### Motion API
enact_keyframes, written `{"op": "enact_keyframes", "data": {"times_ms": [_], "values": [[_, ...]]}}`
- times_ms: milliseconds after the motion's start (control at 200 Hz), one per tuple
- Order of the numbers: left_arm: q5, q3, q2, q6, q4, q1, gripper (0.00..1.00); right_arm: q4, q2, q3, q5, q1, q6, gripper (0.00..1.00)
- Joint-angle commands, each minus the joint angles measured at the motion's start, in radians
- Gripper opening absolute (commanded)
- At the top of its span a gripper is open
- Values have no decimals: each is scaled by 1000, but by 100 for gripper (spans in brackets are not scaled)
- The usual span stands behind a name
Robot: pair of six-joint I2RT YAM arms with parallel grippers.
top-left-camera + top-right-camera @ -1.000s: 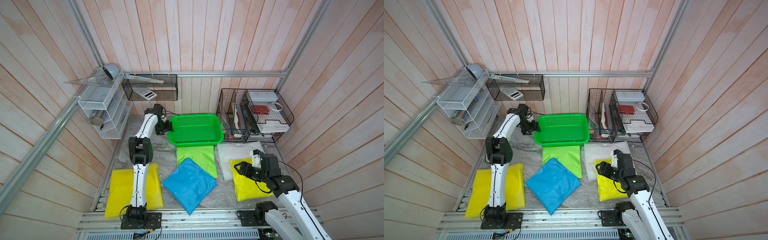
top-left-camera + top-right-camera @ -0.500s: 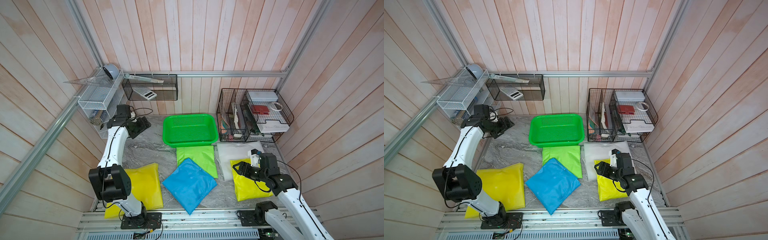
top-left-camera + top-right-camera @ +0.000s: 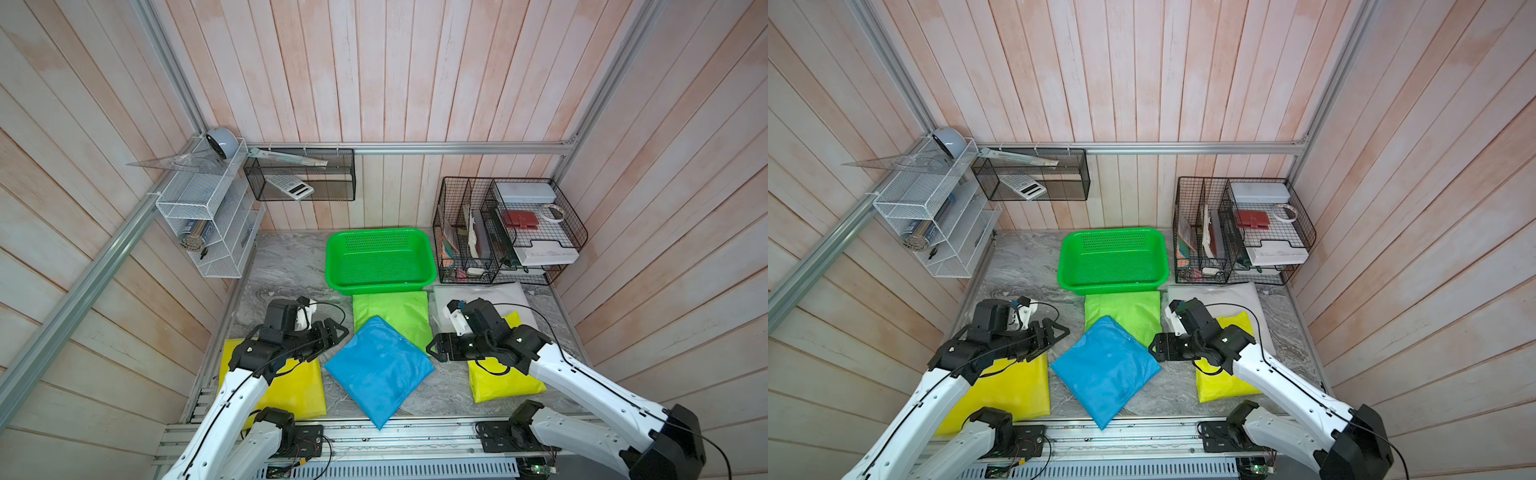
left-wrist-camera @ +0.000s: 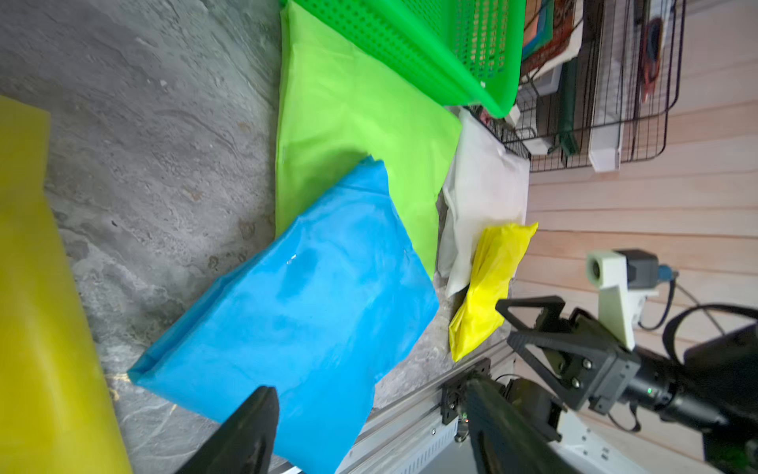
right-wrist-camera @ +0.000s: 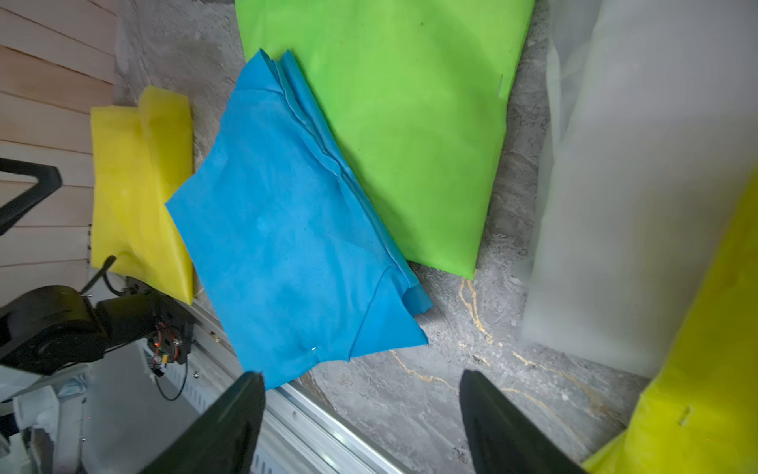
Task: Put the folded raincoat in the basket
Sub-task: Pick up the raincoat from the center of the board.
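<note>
My left gripper (image 3: 337,332) has its jaws apart and empty, poised just left of the blue raincoat (image 3: 378,370). My right gripper (image 3: 432,350) is spread and empty too, just off its right corner. Neither one touches it. Since both grippers face the blue one, I take it as my target.

To pick it well, I would bring both grippers down to the table (image 3: 286,282) and slip a finger under each side edge. Each pinch should catch every layer so the fold does not spill open. The plastic looks slick, so I would bite deep, then lift level with both arms in step and carry it toward the far side.

The raincoat is a puffy blue packet turned like a diamond, lying near the middle. Its far corner overlaps the lime-green raincoat (image 3: 390,311), and the right wrist view shows stacked fold edges along one side. The basket (image 3: 380,287) stands empty at far centre, apart from the blue packet, with its near rim over the green one's far edge.
</note>
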Motion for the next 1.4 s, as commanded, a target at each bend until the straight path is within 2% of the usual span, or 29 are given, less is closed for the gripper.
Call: {"op": "enact_keyframes", "data": {"times_ms": [0, 55, 150, 215, 340, 520, 690, 935, 1265, 1395], "values": [[-14, -120, -49, -143, 100, -41, 67, 73, 54, -50, 85, 40, 83, 82], [23, -187, -55, -214, 218, -75, 64, 127, 79, -79, 72, 43, 120, 82], [8, -242, -1, -288, 343, -143, 58, 205, 116, -113, 47, 43, 135, 82], [-61, -223, 63, -269, 290, -186, 48, 201, 142, -113, 60, 42, 132, 83], [-194, -199, 146, -225, 163, -246, 40, 176, 188, -104, 58, 42, 102, 84], [-275, -245, 184, -236, 201, -267, 40, 161, 253, -88, 2, 41, 77, 84], [-299, -256, 297, -250, 287, -268, 40, 155, 338, -64, -59, 40, 52, 84], [-378, -263, 386, -216, 248, -267, 40, 237, 388, -90, -117, 28, 91, 79], [-396, -299, 370, -223, 247, -268, 40, 432, 327, -225, -259, -70, 176, 59], [-402, -305, 337, -225, 242, -268, 40, 461, 317, -233, -281, -72, 181, 51]]}}
